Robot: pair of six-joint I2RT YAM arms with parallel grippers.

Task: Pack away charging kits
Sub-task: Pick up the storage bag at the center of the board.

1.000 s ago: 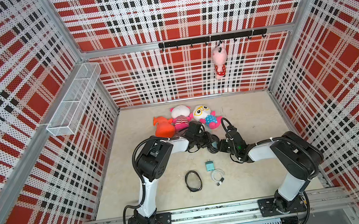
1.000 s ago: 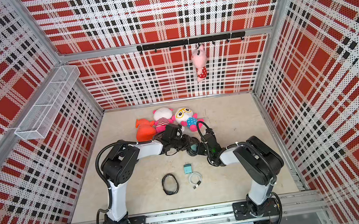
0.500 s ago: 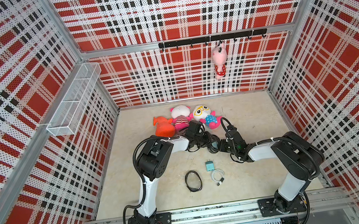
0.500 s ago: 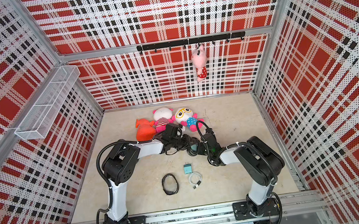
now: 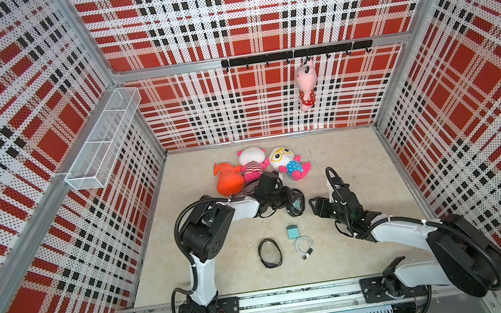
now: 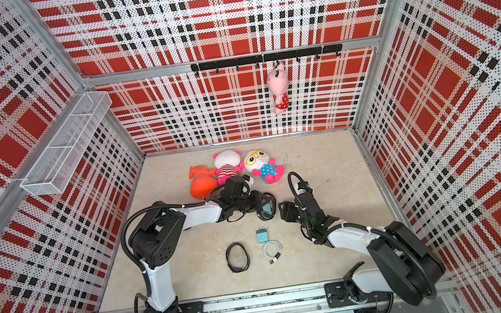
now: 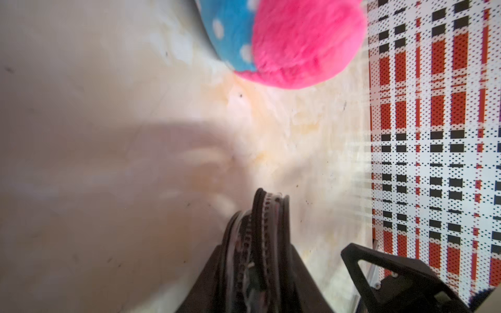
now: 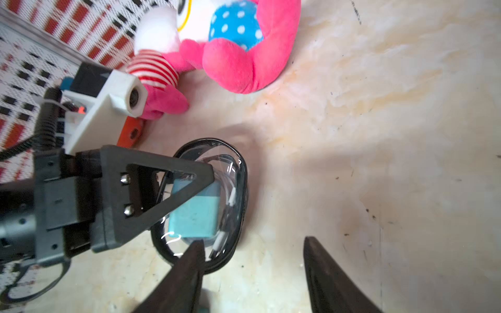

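Observation:
A black oval zip case with a clear window stands on edge on the floor, and my left gripper is shut on its rim. Inside it show a teal plug adapter and a white cable. My right gripper is open just beside the case, with nothing between its fingers. In both top views the case lies between the left gripper and the right gripper. A loose teal adapter and a coiled white cable lie on the floor nearer the front.
A second black oval case lies flat left of the loose cable. Three plush toys sit just behind the left gripper, and another plush hangs from the hook rail. A wire basket is fixed to the left wall.
My right gripper has opened from shut and drawn slightly back from the case. The left gripper keeps its hold and has barely moved.

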